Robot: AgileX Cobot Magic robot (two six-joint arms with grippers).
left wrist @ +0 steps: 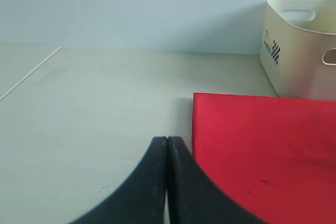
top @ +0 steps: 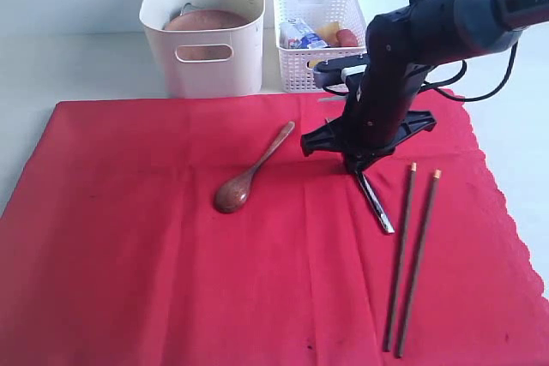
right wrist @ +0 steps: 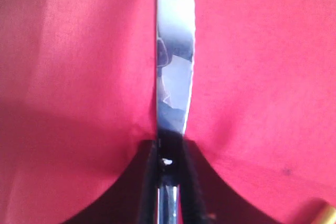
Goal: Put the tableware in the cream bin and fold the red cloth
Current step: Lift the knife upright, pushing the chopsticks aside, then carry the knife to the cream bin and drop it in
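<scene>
Right gripper (right wrist: pixel 170 153): clamped on silver knife (right wrist: pixel 175 51), over red cloth (top: pixel 154 280).
Left gripper (left wrist: pixel 167 148): pressed together, above counter (left wrist: pixel 79 108) beside cloth edge.
Wooden spoon (top: pixel 249 173), chopsticks (top: pixel 412 255): lying on cloth.

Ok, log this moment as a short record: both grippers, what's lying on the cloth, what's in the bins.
right gripper: shut on the silver knife, blade out over the red cloth
left gripper: shut, empty, above bare table beside the cloth's corner
lying on cloth: wooden spoon, chopsticks
cream bin: brown plate visible inside
white basket: food items, next to the cream bin
cloth state: spread flat, not folded
</scene>
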